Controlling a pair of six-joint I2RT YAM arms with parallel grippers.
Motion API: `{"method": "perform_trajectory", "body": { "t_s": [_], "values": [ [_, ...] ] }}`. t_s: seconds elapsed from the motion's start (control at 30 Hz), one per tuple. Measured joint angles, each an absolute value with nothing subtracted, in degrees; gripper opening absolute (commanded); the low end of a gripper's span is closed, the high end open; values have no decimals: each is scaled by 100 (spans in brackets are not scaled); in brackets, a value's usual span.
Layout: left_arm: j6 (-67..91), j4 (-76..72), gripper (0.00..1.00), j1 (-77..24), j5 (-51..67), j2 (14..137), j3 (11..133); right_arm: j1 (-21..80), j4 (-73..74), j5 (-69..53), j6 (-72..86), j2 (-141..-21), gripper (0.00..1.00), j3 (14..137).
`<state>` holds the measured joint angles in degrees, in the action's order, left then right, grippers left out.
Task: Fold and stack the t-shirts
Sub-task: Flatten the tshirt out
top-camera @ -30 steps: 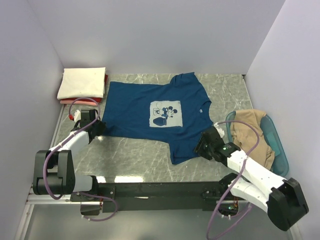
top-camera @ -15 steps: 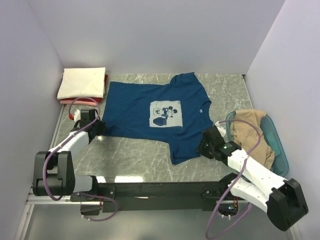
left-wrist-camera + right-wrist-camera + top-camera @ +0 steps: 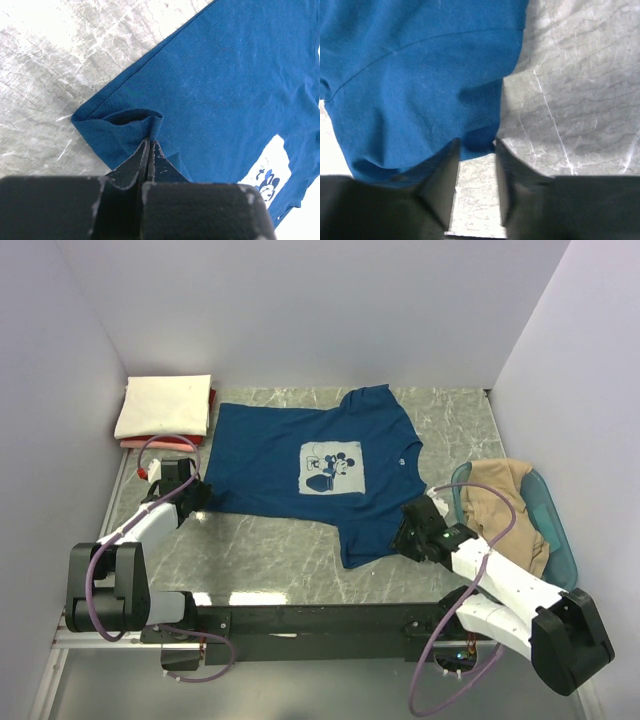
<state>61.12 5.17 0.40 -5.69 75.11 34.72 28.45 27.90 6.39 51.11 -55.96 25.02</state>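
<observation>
At the far left corner of the desk (image 3: 270,550), a folded cream t-shirt (image 3: 165,405) lies on a red one (image 3: 213,398), close to the left wall (image 3: 50,390). Just in front of this stack the left arm reaches forward and low. The left hand (image 3: 192,494) is at the near left corner of the dark blue t-shirt (image 3: 270,460). In the left wrist view its fingers (image 3: 131,167) are pressed together and pinch a small raised fold of the blue cloth.

The blue t-shirt lies spread flat in the middle of the desk. It carries a pale square print (image 3: 332,468) with a cartoon mouse. Bare marble shows along the near side, between the two arms.

The right arm comes in low from the near right. The right hand (image 3: 412,530) is at the near right edge of the blue t-shirt. Its fingers (image 3: 440,180) stand apart, with the cloth edge between their tips and not yet clamped.

At the right edge of the desk a tan t-shirt (image 3: 505,495) lies crumpled in a teal tub (image 3: 558,535), near the right wall (image 3: 585,390).
</observation>
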Motion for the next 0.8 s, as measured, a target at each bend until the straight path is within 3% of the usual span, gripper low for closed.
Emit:
{"method": "perform_trajectory", "body": {
  "t_s": [0.13,0.17,0.57,0.67,0.8],
  "values": [
    [6112,515,0,40,-561,7511,3472,2845,2768,637,5087,-5704,4,2596],
    [6112,515,0,40,-558,7511,3472,2845,2764,642,5068,-5760,1,2646],
    [6112,493,0,38,-510,7513,3472,2585,2709,674,4571,-6969,0,4134],
    [6112,491,0,38,-480,7513,3472,2456,2593,635,4438,-7446,9,4289],
    [6110,491,0,38,-469,7513,3472,2307,2532,537,4254,-7913,42,4381]
  ]
}}
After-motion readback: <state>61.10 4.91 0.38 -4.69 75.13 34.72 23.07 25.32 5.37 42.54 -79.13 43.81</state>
